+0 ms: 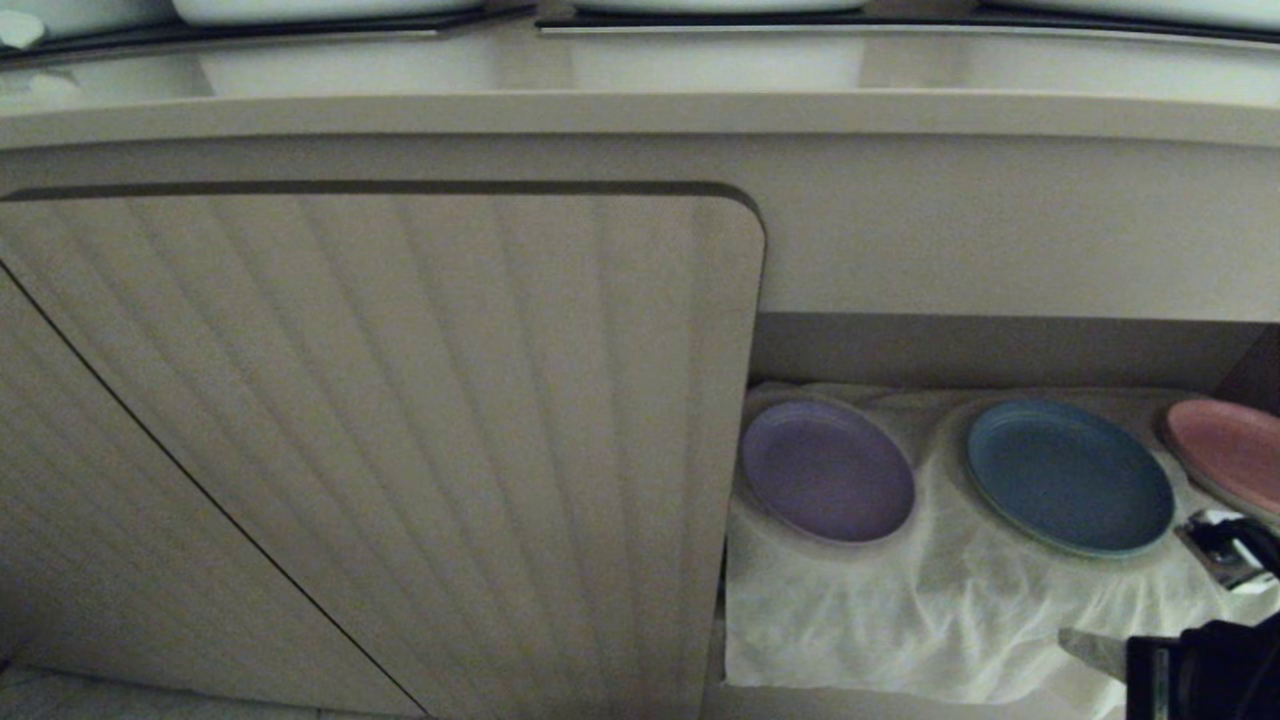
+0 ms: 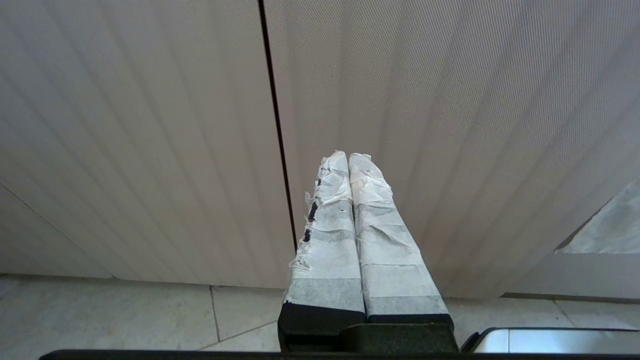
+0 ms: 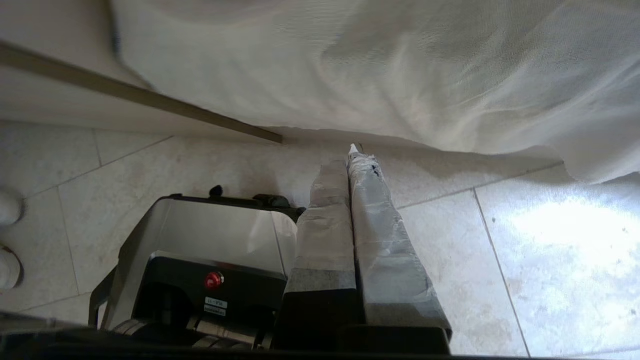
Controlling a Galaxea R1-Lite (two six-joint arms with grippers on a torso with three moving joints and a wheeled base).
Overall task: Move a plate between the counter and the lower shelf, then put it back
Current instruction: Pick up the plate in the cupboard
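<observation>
Head view: lavender plate (image 1: 827,470) on lower shelf (image 1: 900,600) cloth, left of blue plate (image 1: 1068,476). My right gripper (image 3: 352,155) is pressed together, empty, low; I'd spread it, then approach the near rim level.

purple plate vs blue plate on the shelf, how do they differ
The purple plate is lavender and lies leftmost on the cloth, next to the cabinet door; the blue plate lies in the middle, between the purple plate and a pink plate. The blue plate looks somewhat wider. Both are round, shallow, rimmed, empty and lie flat on the cloth, apart from each other.
</observation>
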